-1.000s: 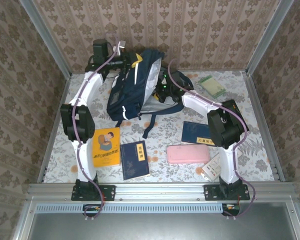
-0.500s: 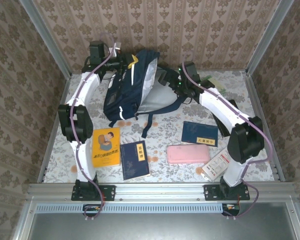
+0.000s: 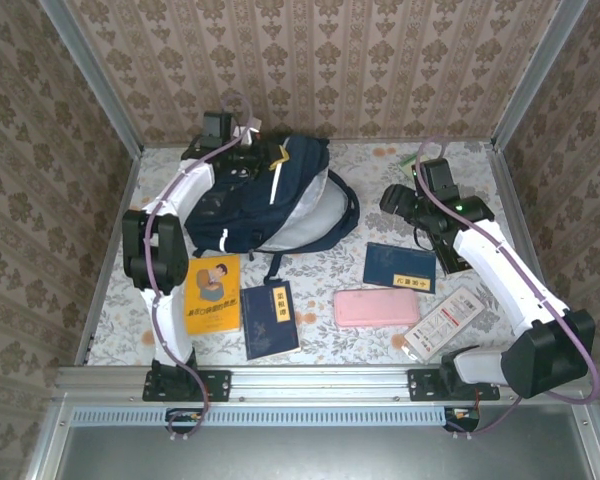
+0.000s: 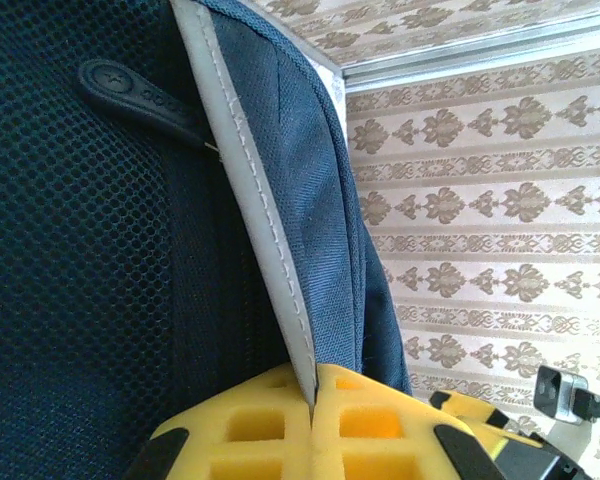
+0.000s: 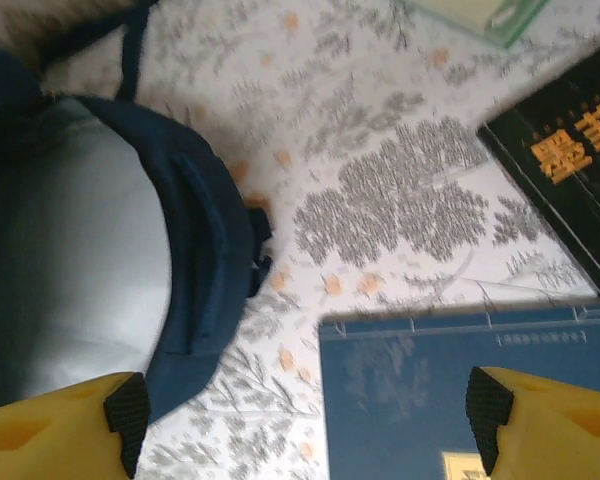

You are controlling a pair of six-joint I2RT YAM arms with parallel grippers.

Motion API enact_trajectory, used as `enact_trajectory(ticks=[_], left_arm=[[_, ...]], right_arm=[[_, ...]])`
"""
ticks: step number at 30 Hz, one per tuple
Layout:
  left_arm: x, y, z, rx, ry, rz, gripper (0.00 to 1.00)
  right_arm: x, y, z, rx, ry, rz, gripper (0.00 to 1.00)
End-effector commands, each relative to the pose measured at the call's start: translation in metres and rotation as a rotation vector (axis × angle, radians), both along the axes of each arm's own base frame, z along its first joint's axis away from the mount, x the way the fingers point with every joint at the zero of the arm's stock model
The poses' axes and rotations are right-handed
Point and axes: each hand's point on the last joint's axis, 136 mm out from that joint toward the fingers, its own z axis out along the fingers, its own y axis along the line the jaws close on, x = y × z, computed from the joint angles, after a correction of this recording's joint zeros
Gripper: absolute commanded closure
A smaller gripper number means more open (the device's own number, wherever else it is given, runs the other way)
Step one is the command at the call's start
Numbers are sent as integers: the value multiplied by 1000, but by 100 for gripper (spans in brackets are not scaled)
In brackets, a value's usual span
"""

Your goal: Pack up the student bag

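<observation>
Two Grippers: States

The left gripper [image 4: 312,402] is clamped on the reflective stripe [image 4: 255,220] of the student bag [image 3: 255,205], which lies against its fingertips. Jaws of the right gripper [image 5: 305,425] stand apart, empty, above the table [image 5: 400,190]; the bag lies to its left, a blue booklet [image 5: 460,390] beneath.

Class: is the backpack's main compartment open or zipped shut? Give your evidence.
Open. The student bag gapes, its pale grey lining exposed in the top and right wrist views. The left tool is shut on its edge.
</observation>
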Motion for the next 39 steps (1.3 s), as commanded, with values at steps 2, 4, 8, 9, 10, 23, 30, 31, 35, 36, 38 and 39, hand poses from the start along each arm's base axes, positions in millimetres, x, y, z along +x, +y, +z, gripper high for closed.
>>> enact_trajectory(ticks=[2, 4, 8, 9, 10, 23, 30, 31, 35, 36, 38, 39], left_arm=[[-14, 2, 34, 4, -126, -11, 100], [-16, 2, 28, 8, -122, -4, 100], [-19, 2, 15, 2, -95, 4, 100], [-19, 2, 16, 0, -93, 4, 100], [-19, 2, 16, -3, -91, 3, 100], [-20, 12, 20, 3, -104, 16, 100], [-19, 15, 21, 3, -109, 20, 100], [-19, 15, 22, 2, -110, 20, 100], [-20, 15, 23, -2, -109, 20, 100], [-19, 16, 23, -2, -111, 22, 100], [-19, 16, 24, -2, -111, 22, 100], [-19, 15, 24, -3, -111, 20, 100]], right_arm=[[-53, -20, -47, -35, 257, -80, 14], [-70, -13, -60, 3, 356, -54, 6], [-117, -13, -96, 36, 576, -151, 0], [-129, -15, -102, 37, 617, -196, 0], [-140, -15, -106, 41, 647, -228, 0], [-178, 9, -156, 172, 677, -166, 0], [-156, 41, -167, 347, 564, -59, 0], [-153, 45, -167, 370, 548, -46, 0], [-137, 59, -161, 424, 488, 20, 0], [-133, 60, -159, 421, 479, 33, 0], [-123, 65, -155, 415, 460, 72, 0], [-118, 67, -154, 406, 454, 86, 0]])
